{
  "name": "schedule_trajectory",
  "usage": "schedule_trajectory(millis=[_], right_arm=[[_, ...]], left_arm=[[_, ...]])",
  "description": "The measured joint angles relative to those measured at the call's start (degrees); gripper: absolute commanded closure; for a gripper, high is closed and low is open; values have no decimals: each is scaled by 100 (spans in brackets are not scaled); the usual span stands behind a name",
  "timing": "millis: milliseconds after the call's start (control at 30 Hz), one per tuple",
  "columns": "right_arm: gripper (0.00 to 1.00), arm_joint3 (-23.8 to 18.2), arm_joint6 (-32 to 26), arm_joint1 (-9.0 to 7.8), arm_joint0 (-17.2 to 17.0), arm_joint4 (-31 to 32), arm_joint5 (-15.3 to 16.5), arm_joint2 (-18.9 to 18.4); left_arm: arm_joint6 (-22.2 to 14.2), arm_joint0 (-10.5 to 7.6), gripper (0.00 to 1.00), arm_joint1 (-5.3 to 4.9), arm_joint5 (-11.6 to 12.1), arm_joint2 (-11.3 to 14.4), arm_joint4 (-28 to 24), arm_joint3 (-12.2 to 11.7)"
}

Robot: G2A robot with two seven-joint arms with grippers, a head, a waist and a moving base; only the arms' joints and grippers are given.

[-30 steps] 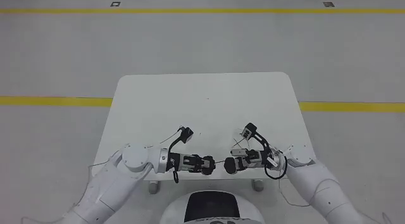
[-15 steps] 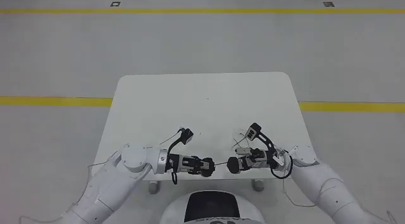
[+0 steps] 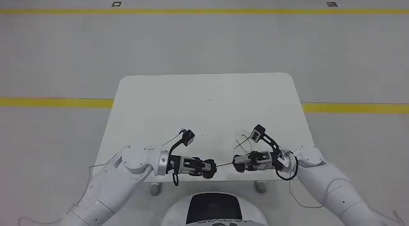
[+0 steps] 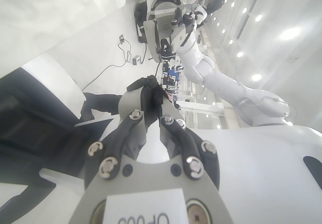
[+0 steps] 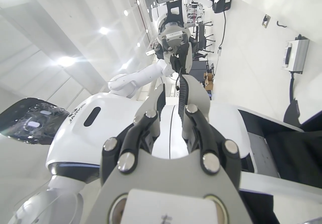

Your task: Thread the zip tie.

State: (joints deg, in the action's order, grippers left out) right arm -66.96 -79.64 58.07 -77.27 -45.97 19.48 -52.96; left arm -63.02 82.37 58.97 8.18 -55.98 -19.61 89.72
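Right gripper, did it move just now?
Yes. The right gripper slid slightly rightward, toward the table's right edge, away from the left gripper.

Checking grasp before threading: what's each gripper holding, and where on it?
Left gripper fingers are shut on one end of the zip tie. Its strap runs along one right gripper finger; those fingers stand apart, not pinching.

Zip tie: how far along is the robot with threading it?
Done: the zip tie is up off the table, stretched between both grippers. In hand: the left gripper is clamped on one end, and the toothed strap runs along the right gripper. Left: no loop shows, and whether the tip has entered the head is hidden, so the threading itself probably remains.
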Motion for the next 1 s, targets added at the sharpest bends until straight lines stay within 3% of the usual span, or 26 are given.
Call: schedule_trajectory(millis=[233, 1000], right_arm=[[84, 64, 0, 4, 59, 40, 0, 69], [94, 175, 0, 46, 182, 83, 0, 179]], left_arm=[[0, 0, 100, 0, 0, 0, 0, 0], [0, 0, 100, 0, 0, 0, 0, 0]])
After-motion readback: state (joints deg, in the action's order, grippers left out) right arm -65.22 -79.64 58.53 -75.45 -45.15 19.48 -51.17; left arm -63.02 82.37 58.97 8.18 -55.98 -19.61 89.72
